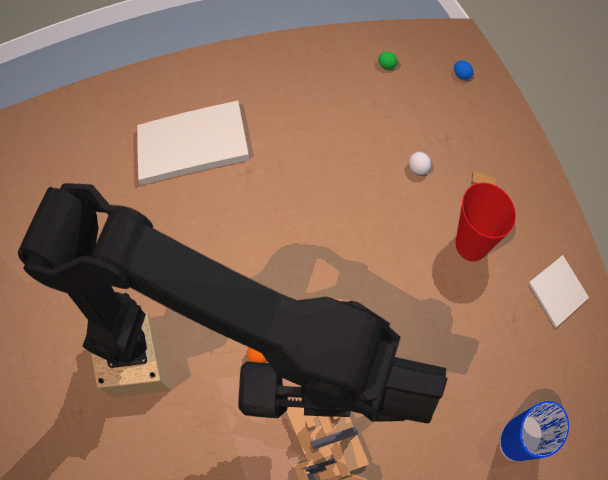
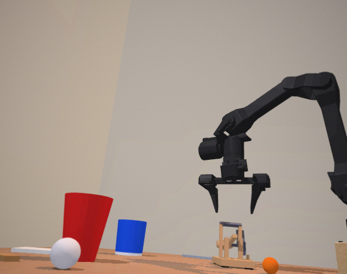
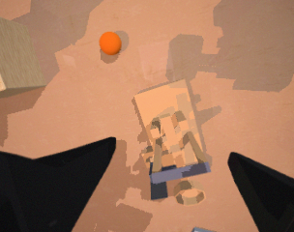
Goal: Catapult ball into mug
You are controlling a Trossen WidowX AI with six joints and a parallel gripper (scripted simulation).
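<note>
Now the jaws are held wide and empty above the wooden catapult (image 2: 231, 246) at lower right of the exterior view, while the orange ball (image 2: 270, 265), resting on the bench (image 2: 156, 262) just beside it, is judged light, smooth and roll-prone, best pinched across its middle.

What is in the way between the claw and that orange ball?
Nothing visible. The open claw hangs above the catapult, and the orange ball lies bare on the table just beside the catapult, with nothing over it.
</note>
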